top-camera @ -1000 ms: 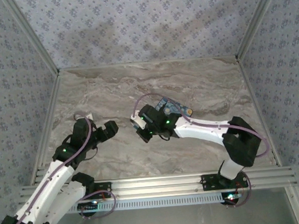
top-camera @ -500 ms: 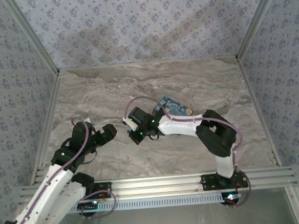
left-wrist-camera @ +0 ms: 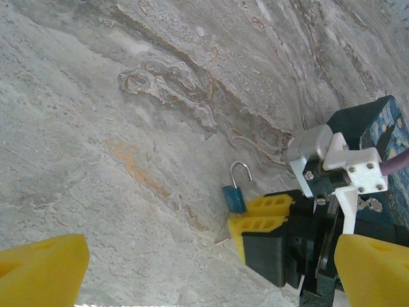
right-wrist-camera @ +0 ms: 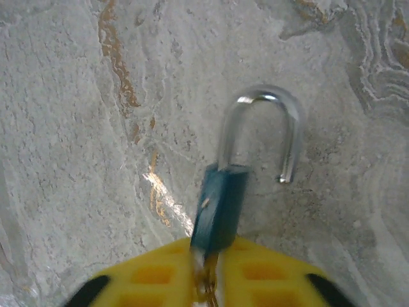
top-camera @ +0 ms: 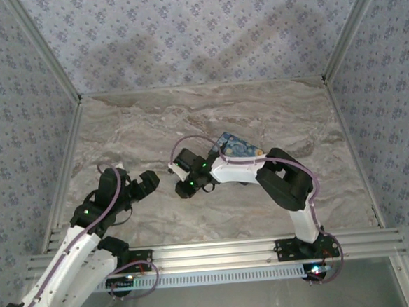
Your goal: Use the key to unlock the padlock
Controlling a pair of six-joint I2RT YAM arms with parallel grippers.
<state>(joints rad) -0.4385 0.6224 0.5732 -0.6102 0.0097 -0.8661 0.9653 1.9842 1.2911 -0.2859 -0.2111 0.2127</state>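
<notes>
The padlock [right-wrist-camera: 218,208] is seen on the marble table [top-camera: 153,122], left of centre and between the two arms, with its small blue body tipped on edge. Its silver shackle [right-wrist-camera: 259,121] is swung open: one leg is seated in the body and the other ends free, just above the tabletop. The lower end of the body is met by the right gripper [right-wrist-camera: 206,262], whose yellow fingers [right-wrist-camera: 147,281] are set close together with only a narrow gap. A small metallic piece is glimpsed in that gap but cannot be made out, and it cannot be told whether the padlock is actually pinched. The left gripper [top-camera: 149,180] is held just to the left, well above the table, apart from the padlock, with its yellow fingers [left-wrist-camera: 45,268] spread wide and nothing between them. A box [top-camera: 241,148] printed in blue and yellow is seen lying behind the right wrist.
</notes>
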